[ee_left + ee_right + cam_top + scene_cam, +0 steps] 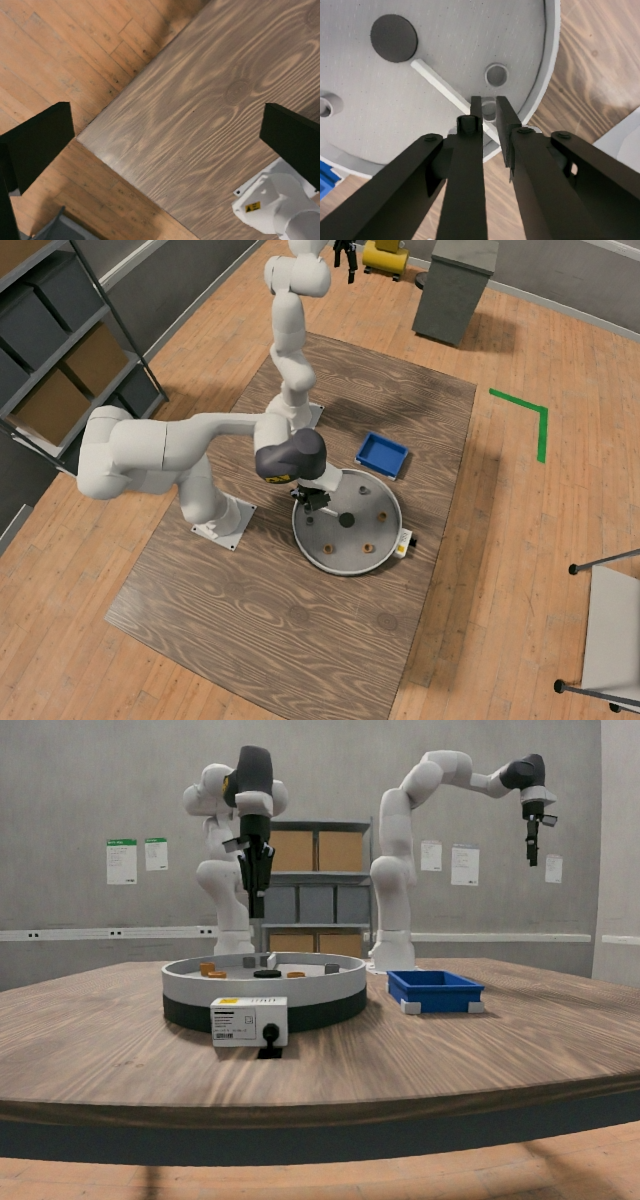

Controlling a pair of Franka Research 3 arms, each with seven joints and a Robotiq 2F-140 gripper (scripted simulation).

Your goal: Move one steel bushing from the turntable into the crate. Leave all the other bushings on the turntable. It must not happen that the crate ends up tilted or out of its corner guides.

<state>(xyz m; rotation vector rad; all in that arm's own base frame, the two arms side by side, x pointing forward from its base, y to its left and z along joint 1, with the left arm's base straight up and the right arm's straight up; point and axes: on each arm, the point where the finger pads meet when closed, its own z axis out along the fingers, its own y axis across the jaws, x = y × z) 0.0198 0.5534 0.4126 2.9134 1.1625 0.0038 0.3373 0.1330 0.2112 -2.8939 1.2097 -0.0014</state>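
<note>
The turntable (347,570) (178,991) (553,50) holds three grey steel bushings: one (362,490) (331,969) (327,106) on the crate's side, one (309,521) (496,75) in the open, and one (489,110) against the white bar, partly hidden by my right fingers. Three orange bushings (382,516) (367,547) (328,548) also stand on it. My right gripper (256,916) (488,111) is nearly closed and empty, pointing down well above the bushing at the bar. The blue crate (376,468) (439,1004) sits level in its corner guides. My left gripper (531,864) (168,119) is wide open and empty, far from the turntable.
A white bar (328,511) (440,85) reaches from near the black hub (346,520) (394,38) to the rim. A white control box (403,543) (249,1022) is at the turntable's outer side. The raised wall surrounds all the bushings.
</note>
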